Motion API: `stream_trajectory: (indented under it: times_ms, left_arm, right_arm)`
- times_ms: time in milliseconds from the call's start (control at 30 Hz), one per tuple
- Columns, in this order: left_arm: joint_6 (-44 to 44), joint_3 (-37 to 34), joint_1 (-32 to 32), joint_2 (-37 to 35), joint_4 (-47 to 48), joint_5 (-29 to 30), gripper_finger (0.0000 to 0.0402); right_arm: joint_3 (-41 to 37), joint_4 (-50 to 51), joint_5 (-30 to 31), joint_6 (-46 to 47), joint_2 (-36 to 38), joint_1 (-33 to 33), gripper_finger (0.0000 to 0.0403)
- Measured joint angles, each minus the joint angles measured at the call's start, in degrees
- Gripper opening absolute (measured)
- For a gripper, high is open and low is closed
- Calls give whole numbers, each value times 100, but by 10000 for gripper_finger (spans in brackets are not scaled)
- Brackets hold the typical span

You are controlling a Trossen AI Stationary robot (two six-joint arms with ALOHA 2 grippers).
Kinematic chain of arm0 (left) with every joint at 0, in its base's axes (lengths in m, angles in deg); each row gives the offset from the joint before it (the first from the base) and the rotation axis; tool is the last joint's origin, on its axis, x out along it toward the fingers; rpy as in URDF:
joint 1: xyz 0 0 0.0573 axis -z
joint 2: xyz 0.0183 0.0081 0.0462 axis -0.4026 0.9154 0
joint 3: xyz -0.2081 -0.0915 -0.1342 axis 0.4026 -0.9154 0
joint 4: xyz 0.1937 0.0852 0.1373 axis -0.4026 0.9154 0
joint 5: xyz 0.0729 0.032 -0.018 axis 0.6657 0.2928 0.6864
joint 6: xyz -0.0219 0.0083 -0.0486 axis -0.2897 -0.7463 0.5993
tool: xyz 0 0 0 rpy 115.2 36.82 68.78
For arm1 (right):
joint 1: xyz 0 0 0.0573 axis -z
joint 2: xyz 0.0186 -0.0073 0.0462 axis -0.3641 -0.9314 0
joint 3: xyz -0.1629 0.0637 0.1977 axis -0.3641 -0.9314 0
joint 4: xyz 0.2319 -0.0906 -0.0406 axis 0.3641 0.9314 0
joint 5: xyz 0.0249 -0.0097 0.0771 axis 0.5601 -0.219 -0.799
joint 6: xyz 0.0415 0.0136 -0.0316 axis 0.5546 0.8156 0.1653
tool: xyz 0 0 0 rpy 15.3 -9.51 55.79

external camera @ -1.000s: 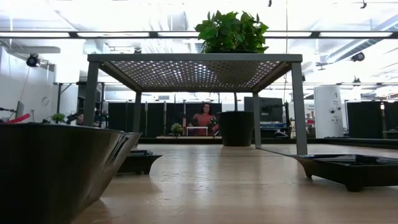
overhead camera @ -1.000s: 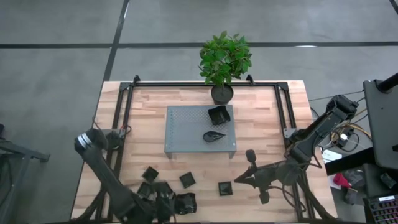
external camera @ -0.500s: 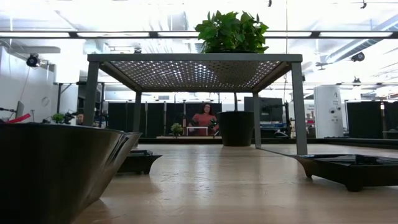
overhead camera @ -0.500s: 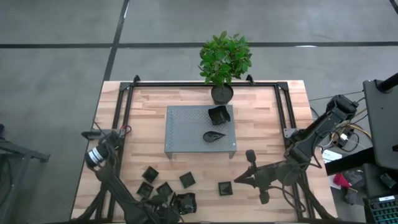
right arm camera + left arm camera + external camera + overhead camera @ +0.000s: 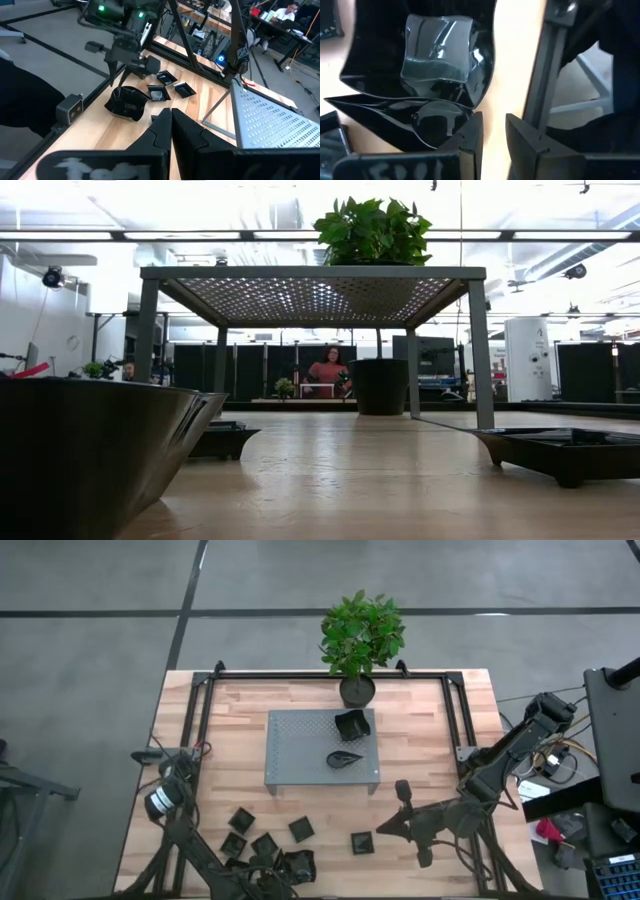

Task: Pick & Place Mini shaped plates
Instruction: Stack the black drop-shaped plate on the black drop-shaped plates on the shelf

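Note:
Several mini black plates (image 5: 265, 845) lie on the near-left part of the wooden table, and one more plate (image 5: 362, 843) lies farther right. Two plates (image 5: 345, 758) rest on the grey perforated platform (image 5: 300, 755). My left gripper (image 5: 283, 875) is low at the near edge beside a larger curled plate (image 5: 298, 864). In the left wrist view it (image 5: 492, 122) is open by a narrow gap, with bare table between the fingers and this plate (image 5: 437, 55) next to one finger. My right gripper (image 5: 380, 830) is shut (image 5: 171, 112) and hovers right of the lone plate. My left gripper comes down from above at the near edge of the table. One finger (image 5: 472, 135) stands right at the curled plate's rim corner (image 5: 477, 105). I cannot tell whether it touches the rim. The plate lies flat on the table.
A potted plant (image 5: 357, 690) stands behind the platform at the far edge. A black frame rail (image 5: 330, 675) runs along the far and side edges. Bare wood lies between the platform and the near plates. In the low view, plates (image 5: 90, 450) (image 5: 560, 452) loom close to the camera.
My left arm's raised elbow has swung down and toward the table's near edge. Its gripper has come down low by the curled plate. The plates and my right arm have kept still.

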Motion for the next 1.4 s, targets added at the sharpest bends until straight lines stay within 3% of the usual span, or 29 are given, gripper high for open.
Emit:
stream_trajectory:
  times_ms: [400, 567, 800, 1400]
  left_arm:
    - [-97, 36, -9, 105, 25, 184, 76]
    - [-122, 168, -9, 96, 84, -47, 76]
    - [-97, 543, 8, 94, 1031, -747, 76]
    - [-125, 295, 13, 83, 905, -679, 76]
  right_arm:
    - [0, -22, -2, -75, 0, -2, 8]
    - [0, -21, -7, -39, 0, -4, 8]
    - [0, -21, -13, -16, 0, -4, 8]
    - [0, -17, -11, -16, 0, -4, 8]
